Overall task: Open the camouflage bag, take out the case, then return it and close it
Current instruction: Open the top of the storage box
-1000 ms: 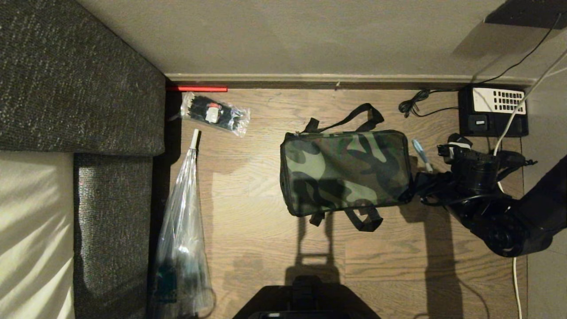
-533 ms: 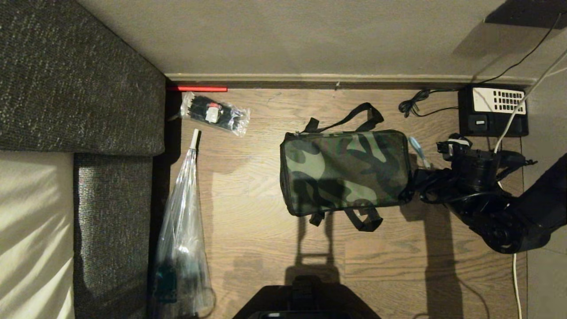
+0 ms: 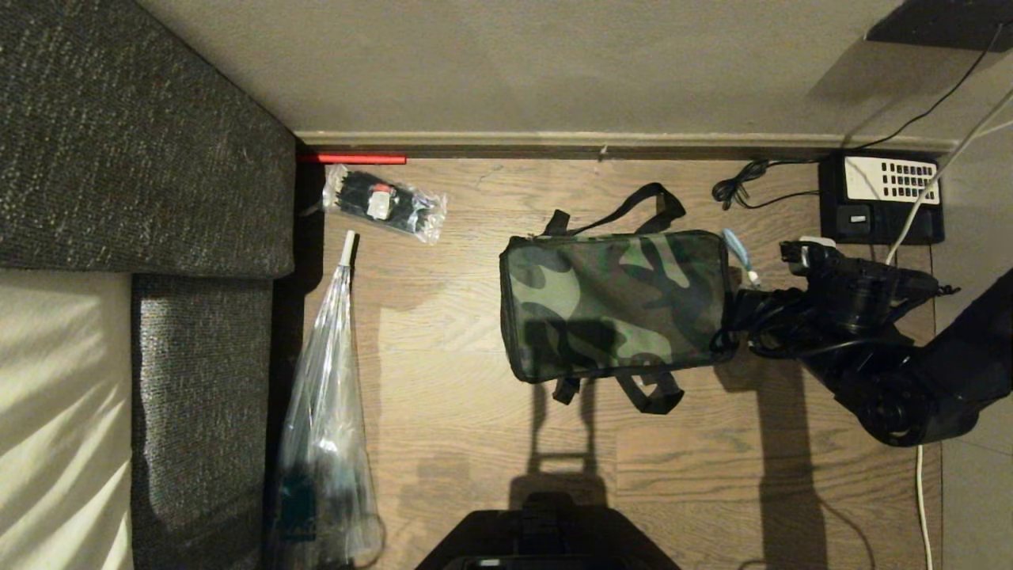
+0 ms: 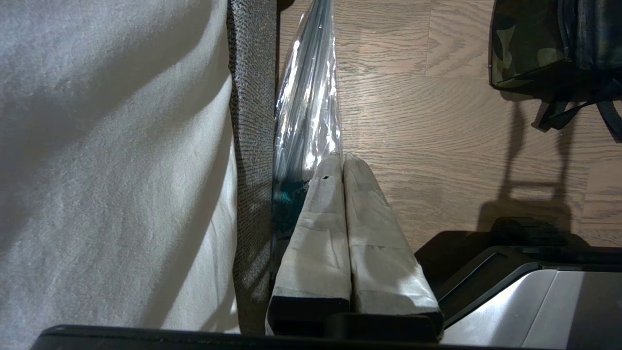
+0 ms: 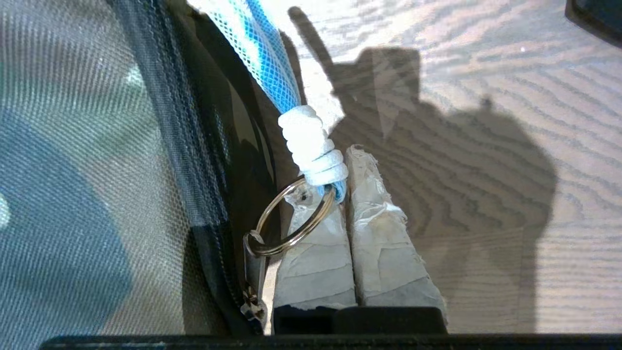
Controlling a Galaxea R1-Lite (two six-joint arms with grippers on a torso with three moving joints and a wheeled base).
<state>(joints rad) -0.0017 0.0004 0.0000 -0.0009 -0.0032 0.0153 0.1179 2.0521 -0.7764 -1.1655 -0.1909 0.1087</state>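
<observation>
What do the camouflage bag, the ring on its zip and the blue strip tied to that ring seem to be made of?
The camouflage bag: woven fabric, matte; the weave shows in the right wrist view. The ring: metal, probably steel; thin, shiny, silver like a key ring. The blue strip: fine mesh, likely synthetic netting; small holes show, with a white wrapped end.

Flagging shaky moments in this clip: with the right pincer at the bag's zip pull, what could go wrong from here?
1. The right pincer is shut on the blue mesh tag at its white knot; the thin strip may slip out.
2. Nothing steadies the camouflage bag; the left pincer sits parked by the sofa, so the bag may slide rather than unzip.
</observation>
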